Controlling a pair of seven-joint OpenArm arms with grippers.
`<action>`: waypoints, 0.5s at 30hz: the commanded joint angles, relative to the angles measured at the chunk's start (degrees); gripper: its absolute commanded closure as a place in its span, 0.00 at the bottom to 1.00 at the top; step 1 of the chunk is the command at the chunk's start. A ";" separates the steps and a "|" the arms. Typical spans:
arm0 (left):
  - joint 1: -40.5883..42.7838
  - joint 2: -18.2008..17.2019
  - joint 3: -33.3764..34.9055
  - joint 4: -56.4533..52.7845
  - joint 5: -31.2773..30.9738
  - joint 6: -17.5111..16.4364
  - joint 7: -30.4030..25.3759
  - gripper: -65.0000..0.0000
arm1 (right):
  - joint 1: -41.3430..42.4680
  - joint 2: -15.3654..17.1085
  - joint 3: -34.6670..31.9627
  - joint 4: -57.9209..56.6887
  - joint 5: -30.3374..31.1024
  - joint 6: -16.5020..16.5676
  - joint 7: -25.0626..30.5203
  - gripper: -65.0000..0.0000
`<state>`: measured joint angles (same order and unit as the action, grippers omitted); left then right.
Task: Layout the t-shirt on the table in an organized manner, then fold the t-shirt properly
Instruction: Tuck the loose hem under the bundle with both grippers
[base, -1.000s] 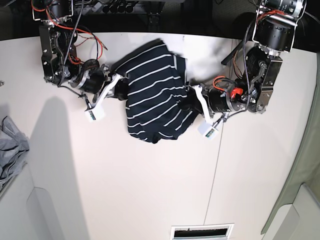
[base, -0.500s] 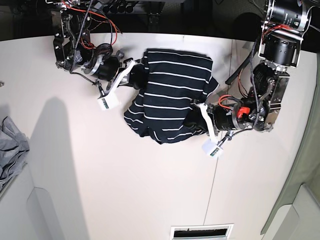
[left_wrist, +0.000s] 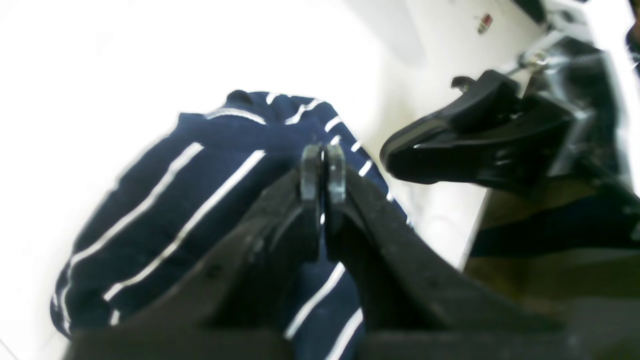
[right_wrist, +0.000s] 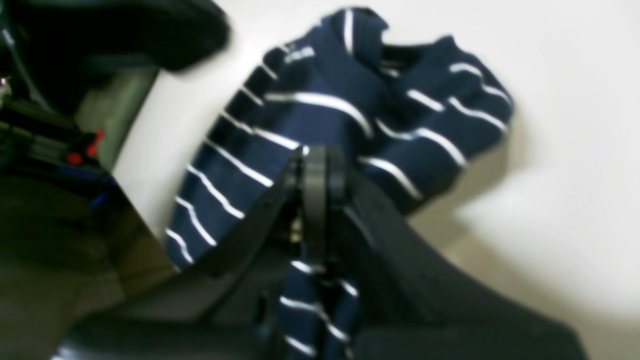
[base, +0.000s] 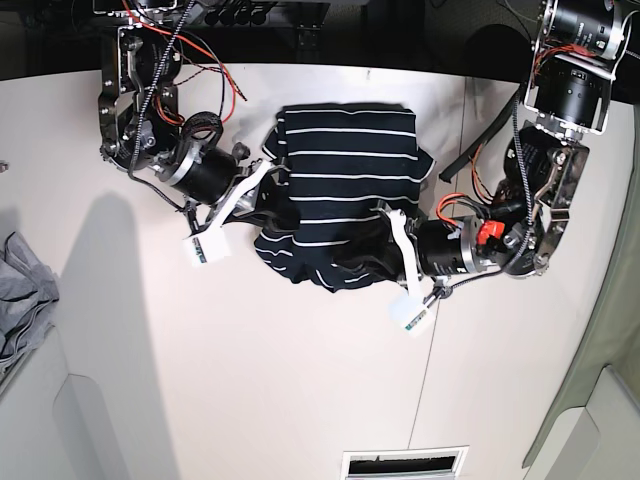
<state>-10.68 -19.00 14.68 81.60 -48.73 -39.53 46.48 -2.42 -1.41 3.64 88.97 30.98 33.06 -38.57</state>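
The dark navy t-shirt (base: 345, 170) with thin white stripes hangs bunched between both arms over the white table (base: 250, 380). My right gripper (base: 268, 190), on the base view's left, is shut on the shirt's left edge. In the right wrist view its fingertips (right_wrist: 320, 167) pinch the striped cloth (right_wrist: 350, 100). My left gripper (base: 385, 235), on the base view's right, is shut on the shirt's lower right edge. In the left wrist view the closed gripper (left_wrist: 323, 170) has fabric (left_wrist: 175, 200) running through it. The shirt's lower part is crumpled and its sleeves are hidden in folds.
A plain grey cloth (base: 20, 300) lies at the table's left edge. A thin seam line (base: 425, 400) runs down the tabletop, with a vent slot (base: 405, 463) at the front edge. The other arm's dark gripper (left_wrist: 450, 145) shows in the left wrist view.
Both arms have shifted while holding the shirt. The right gripper moved up and forward, the left gripper moved left and higher. The shirt turned, so its stripes now run level.
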 joint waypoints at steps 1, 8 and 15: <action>-0.55 -0.11 -0.28 -0.94 1.75 -0.47 -2.56 0.98 | 1.31 -1.07 -0.92 0.33 -0.81 0.79 1.09 1.00; -0.74 -0.09 -0.46 -18.58 14.60 -0.47 -12.48 0.98 | 5.01 -1.22 -7.50 -11.80 -12.00 0.59 5.92 1.00; -0.70 -0.87 -0.46 -28.96 15.32 -0.47 -16.11 0.98 | 6.56 0.48 -7.78 -22.58 -12.13 0.61 9.68 1.00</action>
<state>-11.31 -18.92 14.20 53.01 -37.21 -42.30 27.35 3.99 -1.26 -4.14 66.37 20.62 34.39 -27.20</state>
